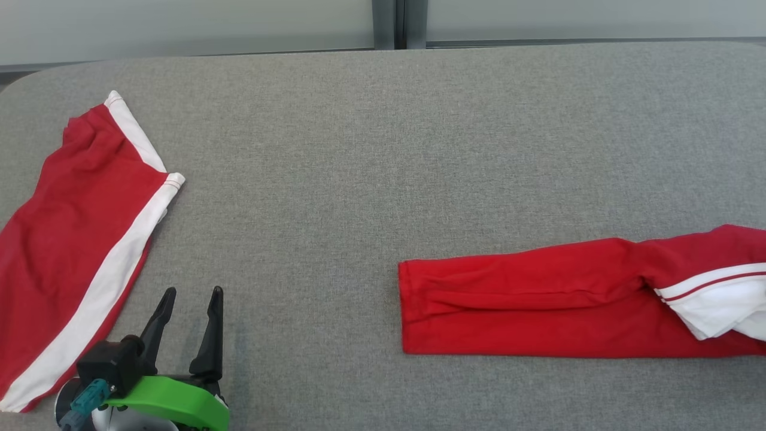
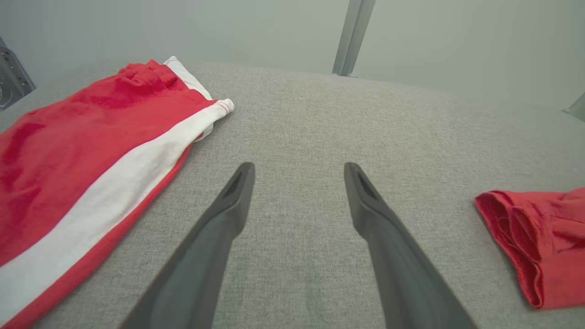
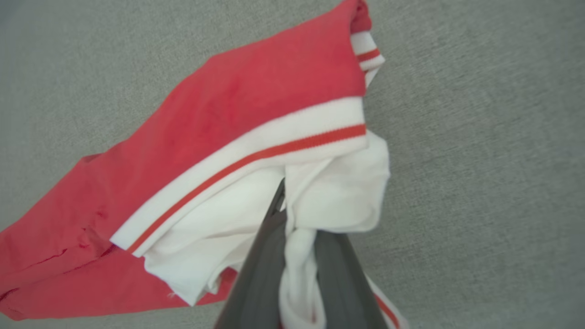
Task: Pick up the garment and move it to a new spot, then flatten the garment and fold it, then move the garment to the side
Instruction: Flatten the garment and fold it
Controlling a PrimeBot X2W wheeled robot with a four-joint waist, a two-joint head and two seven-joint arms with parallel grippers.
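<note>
While the right gripper [image 3: 297, 214] is pinching the white part of the red garment [image 1: 538, 299], which is lying at the near right of the grey table [image 1: 383, 131], the folding step is, I think, under way. The left gripper [image 1: 193, 291] is hovering spread wide at the near left. The next move is calling for a gentle lift toward the table's middle
</note>
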